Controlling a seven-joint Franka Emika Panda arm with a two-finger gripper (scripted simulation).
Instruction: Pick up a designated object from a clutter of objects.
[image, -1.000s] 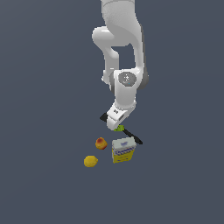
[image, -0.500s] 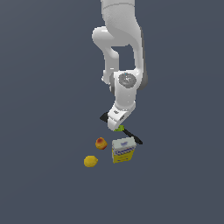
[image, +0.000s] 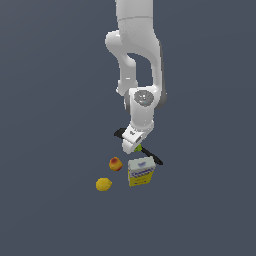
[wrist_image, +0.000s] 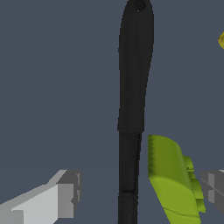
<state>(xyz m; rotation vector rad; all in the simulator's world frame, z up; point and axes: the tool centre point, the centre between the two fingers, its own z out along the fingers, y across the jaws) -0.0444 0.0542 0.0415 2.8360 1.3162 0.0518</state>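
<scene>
gripper (wrist_image: 140, 192): wide apart, gripping nothing | spatula (wrist_image: 133, 87): handle between fingers, untouched

Box (image: 140, 171) just beside spatula (image: 151, 154)

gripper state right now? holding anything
Gripper: open, holding nothing; its fingers sit either side of the slim black spatula's handle without closing on it.

Flat, even, dim render lighting; sharp, shadowless, no glare or blur.
</scene>
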